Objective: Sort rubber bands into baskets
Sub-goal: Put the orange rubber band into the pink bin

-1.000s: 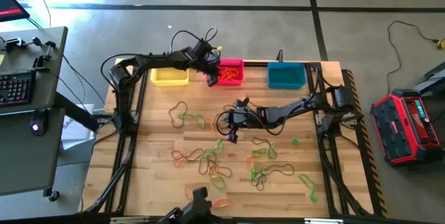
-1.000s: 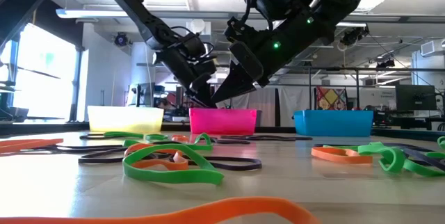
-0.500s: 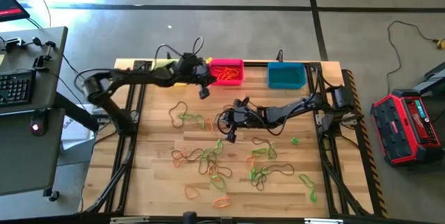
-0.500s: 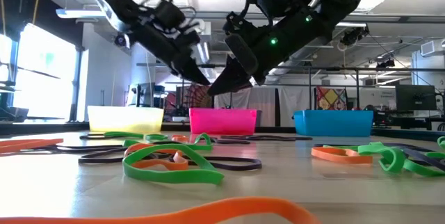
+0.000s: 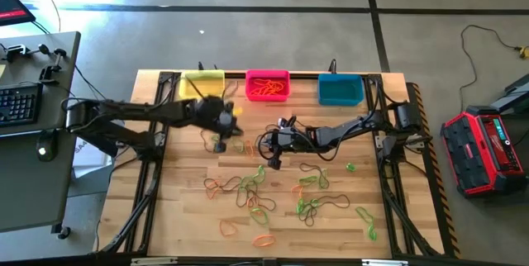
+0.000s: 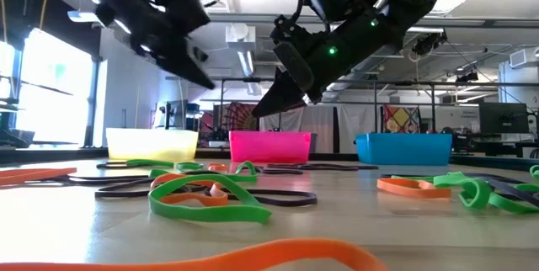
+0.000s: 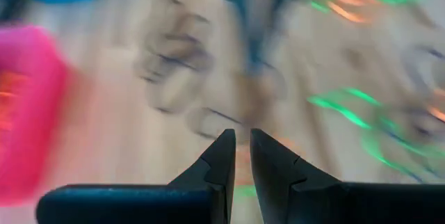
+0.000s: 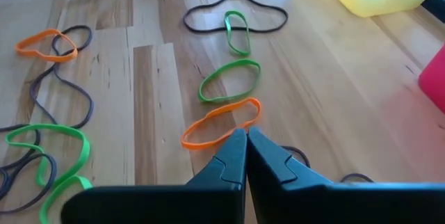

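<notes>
Lighting: we see even, bright overhead light on the wooden table (image 5: 190,216) in the high view, with faint shadows. Glare: 1 blown-out window (image 6: 50,86) at the low view's left edge, plus ceiling strip lights (image 6: 253,18). Focus: in the low view the nearest orange band (image 6: 278,254) is soft. Blur: the left wrist view is smeared throughout, only its 2 fingers (image 7: 215,172) sharp. The right wrist view is crisp and warm-lit.
</notes>
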Action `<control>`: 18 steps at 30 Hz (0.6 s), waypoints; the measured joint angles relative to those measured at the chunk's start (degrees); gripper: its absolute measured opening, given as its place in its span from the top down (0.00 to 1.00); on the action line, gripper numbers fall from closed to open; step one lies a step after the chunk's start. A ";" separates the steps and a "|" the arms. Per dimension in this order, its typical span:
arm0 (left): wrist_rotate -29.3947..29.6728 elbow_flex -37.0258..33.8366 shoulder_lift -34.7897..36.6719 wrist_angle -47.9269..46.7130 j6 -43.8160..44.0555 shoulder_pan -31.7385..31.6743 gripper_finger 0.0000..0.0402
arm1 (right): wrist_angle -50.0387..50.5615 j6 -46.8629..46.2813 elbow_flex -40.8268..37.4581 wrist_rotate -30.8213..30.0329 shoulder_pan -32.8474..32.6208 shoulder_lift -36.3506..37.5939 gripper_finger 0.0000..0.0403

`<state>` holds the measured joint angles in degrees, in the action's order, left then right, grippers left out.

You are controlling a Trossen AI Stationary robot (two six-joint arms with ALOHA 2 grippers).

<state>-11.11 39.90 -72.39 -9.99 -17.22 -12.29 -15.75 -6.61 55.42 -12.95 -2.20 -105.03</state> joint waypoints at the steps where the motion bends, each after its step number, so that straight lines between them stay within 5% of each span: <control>1: -0.02 -0.09 0.50 -2.12 0.60 1.88 0.91 | 0.00 0.00 0.00 0.00 0.00 0.00 1.00; 9: -0.52 -0.23 0.32 -13.46 12.68 19.57 0.91 | 0.02 0.58 0.00 0.05 0.00 0.00 1.00; 18: 2.35 -0.22 -2.48 -5.62 31.28 37.13 0.87 | 0.23 0.61 0.00 0.07 -0.06 0.00 1.00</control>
<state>-8.76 39.68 -74.86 -15.61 14.06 24.84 -15.52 -6.00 55.42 -12.88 -2.25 -105.03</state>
